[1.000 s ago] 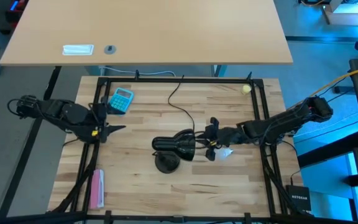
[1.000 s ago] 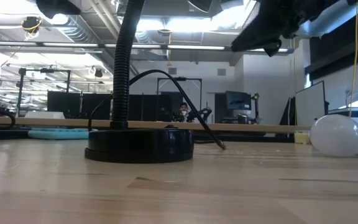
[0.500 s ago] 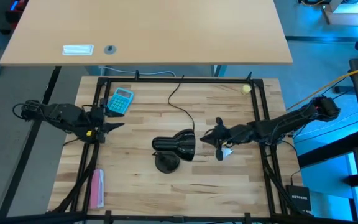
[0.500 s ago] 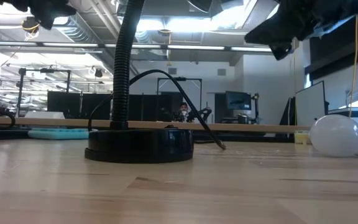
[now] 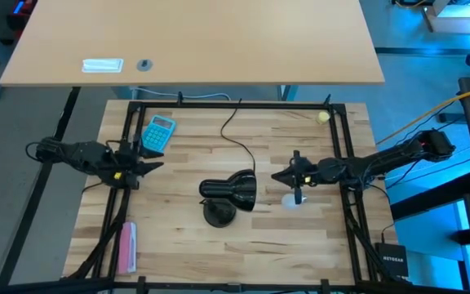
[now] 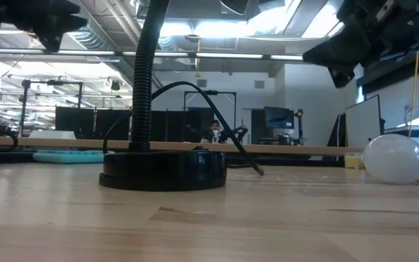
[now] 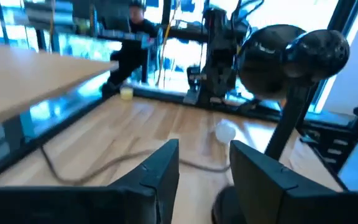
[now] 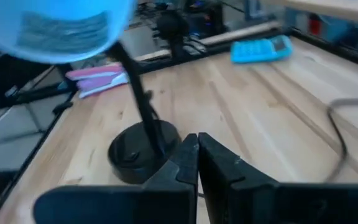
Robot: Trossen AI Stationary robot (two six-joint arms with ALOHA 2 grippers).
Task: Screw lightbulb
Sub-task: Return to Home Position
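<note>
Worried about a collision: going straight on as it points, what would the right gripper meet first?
Probably the black lamp: the right gripper, shut, points toward its neck and base, though height is hard to judge.

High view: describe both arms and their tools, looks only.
Both arms are slim, dark and jointed; black cable loops at the left arm's outer end. The left tool and right tool have two dark tapered fingers; a yellow mark sits by the left one.

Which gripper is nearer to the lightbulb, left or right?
Right. The right gripper hangs close to the lightbulb; the left gripper is far off, beyond the black lamp.
</note>
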